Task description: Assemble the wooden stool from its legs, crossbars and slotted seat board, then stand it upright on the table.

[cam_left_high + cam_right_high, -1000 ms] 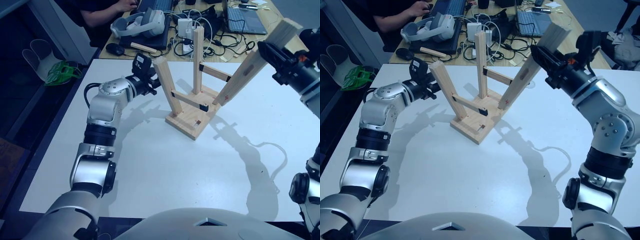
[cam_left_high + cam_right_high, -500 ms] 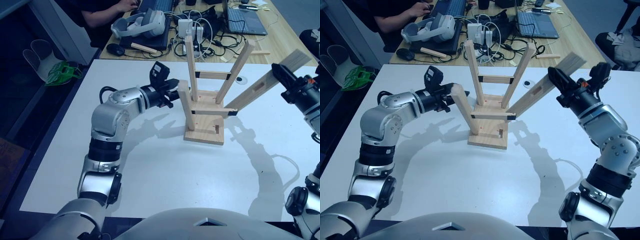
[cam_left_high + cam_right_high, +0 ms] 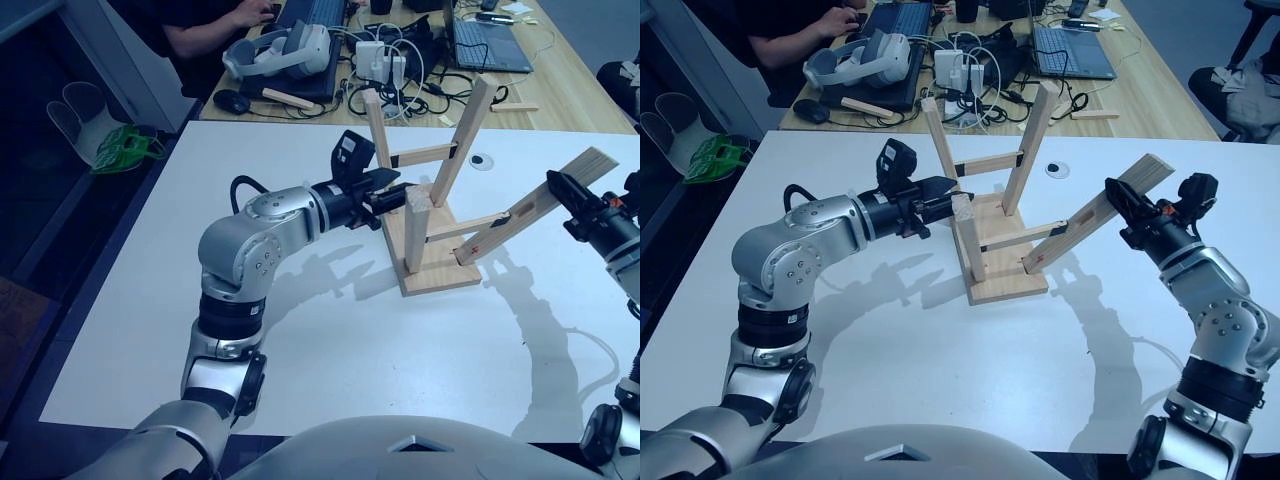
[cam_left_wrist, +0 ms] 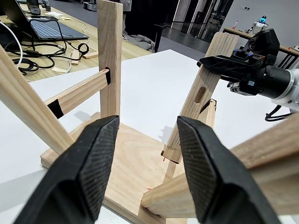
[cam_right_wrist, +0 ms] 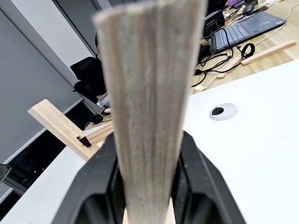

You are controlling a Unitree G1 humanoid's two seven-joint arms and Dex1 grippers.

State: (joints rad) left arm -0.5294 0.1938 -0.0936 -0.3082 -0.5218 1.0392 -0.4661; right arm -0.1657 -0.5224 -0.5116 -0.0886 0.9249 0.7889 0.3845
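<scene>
Stool [image 3: 432,210] is upside down on the white table [image 3: 330,340], with the seat board [image 3: 445,280] flat and the legs pointing up. Three legs stand off the board. The fourth leg [image 3: 515,215] leans well outward from the board's right corner, its low end down by the board. My right gripper [image 3: 572,200] is clamped on the upper part of that leaning leg. My left gripper [image 3: 940,205] sits to the left of the board, up by the top of the near leg [image 3: 415,240], fingers spread and nothing pinched.

As I read it, the job right now is getting that fourth leg seated. I'd pivot it up around its low end, slowly, without dragging it sideways, so the short crossbar [image 3: 460,228] running off the near leg lines up with it. I'd also brace the near leg with my left, otherwise the board will probably skid or tip when I push.

Stuff I can't make out:
- whether the leaning leg's end is actually in its slot or just resting on the board
- whether the crossbar's far end is in that leg
- whether my left fingertips touch the near leg or sit just beside it
</scene>
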